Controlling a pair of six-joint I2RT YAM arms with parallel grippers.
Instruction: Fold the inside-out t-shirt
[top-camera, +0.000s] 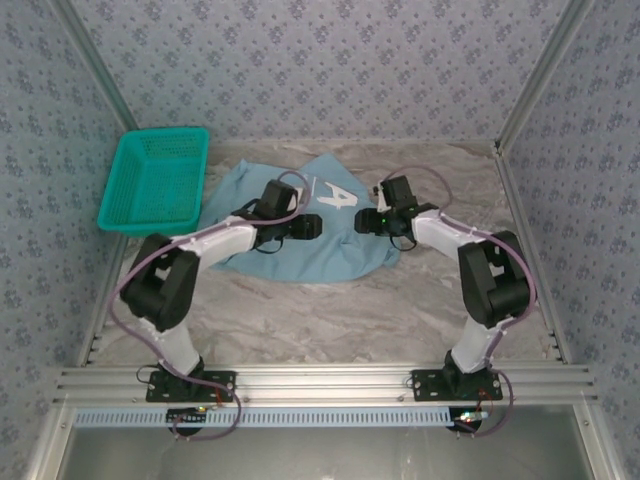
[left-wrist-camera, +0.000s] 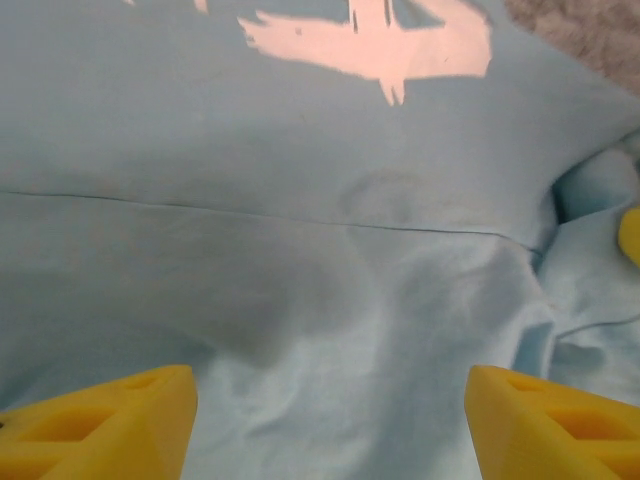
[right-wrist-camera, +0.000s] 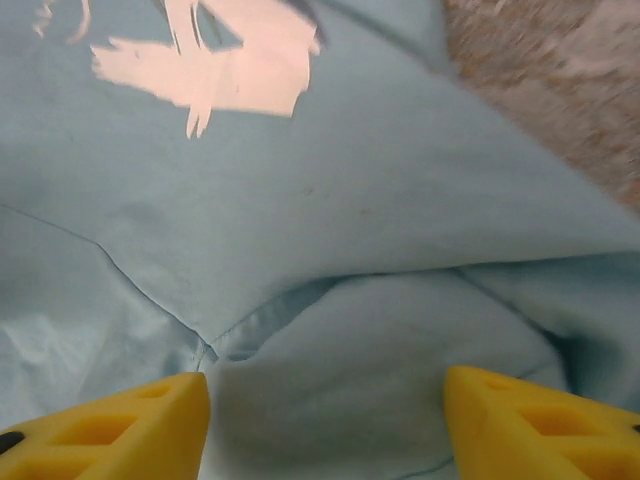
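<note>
Now we see the light-blue t-shirt (top-camera: 330, 255) lying rumpled on the marble-patterned table (top-camera: 330, 320), toward its far middle, with a white print (top-camera: 335, 195) facing up near the shirt's far edge. Just beside its left edge stands the teal mesh basket (top-camera: 155, 180). Both arms reach in over the shirt, one from each side, and their ends sit near each other above its middle. Our left gripper (left-wrist-camera: 330, 410) hangs low over the fabric, its yellow fingers (left-wrist-camera: 110, 415) spread wide with only smooth cloth and a thin seam (left-wrist-camera: 300, 220) beyond them. Our right gripper (right-wrist-camera: 325, 410) likewise has its jaws apart over a folded hem (right-wrist-camera: 270, 315), gripping nothing. Whether either touches the cloth we cannot tell.
</note>
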